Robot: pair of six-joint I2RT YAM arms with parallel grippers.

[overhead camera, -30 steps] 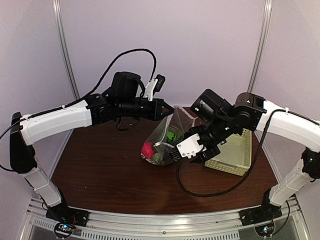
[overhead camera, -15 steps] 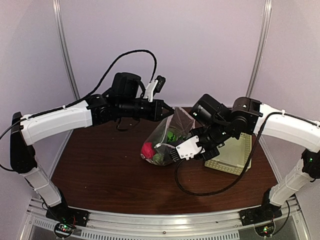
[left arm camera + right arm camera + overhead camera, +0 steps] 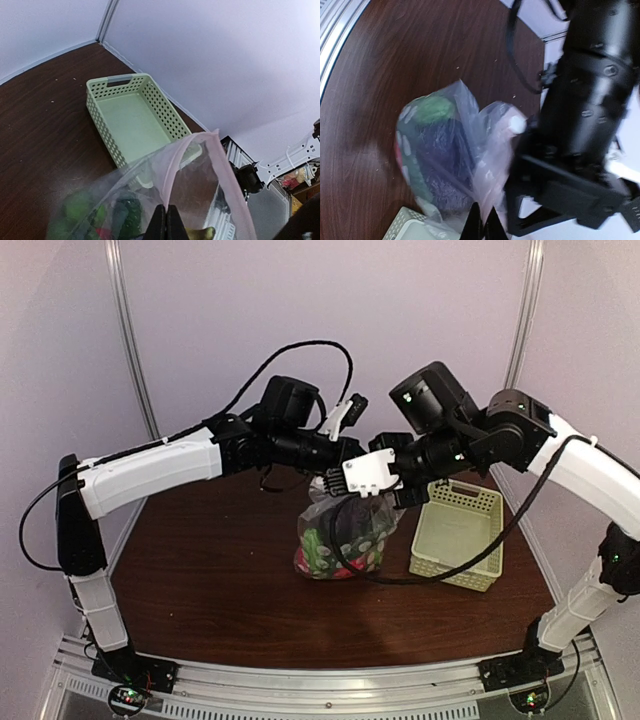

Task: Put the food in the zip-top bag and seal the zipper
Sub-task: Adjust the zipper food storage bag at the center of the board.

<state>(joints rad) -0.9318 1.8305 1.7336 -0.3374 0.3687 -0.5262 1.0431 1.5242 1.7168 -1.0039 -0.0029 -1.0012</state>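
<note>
Clear speckled plastic: one bag [image 3: 340, 535], hanging between two pincers above the brown wood counter [image 3: 200, 580]. Can't tell from the top view whether its bottom touches the counter.

Counts:
- bags: 1
- baskets: 1, pale green and perforated [image 3: 455, 530], on the counter just right of the bag
- pincers: 2, both at the top of the bag
- food [image 3: 325, 555]: all inside the bag. The right wrist view shows one bright green piece [image 3: 435, 110] and one dark purple piece [image 3: 445, 155]. The left wrist view shows green lumps [image 3: 75, 210] and a small red patch low down. No exact total, the film blurs them.

Left pincer [image 3: 350, 452]: jaws pressed together on the bag's mouth edge [image 3: 175, 165], a pinkish strip that runs up from between the fingers [image 3: 160, 225]. The bag body hangs below and in front of it.

Right pincer [image 3: 335, 483]: its tips meet in the wrist view, nipping a fold of the film near the bag top. The food sits below it, and the left arm's black wrist [image 3: 590, 115] is close on the other side.

The two pincers are near each other at the mouth, the left one slightly higher in the top view.
</note>
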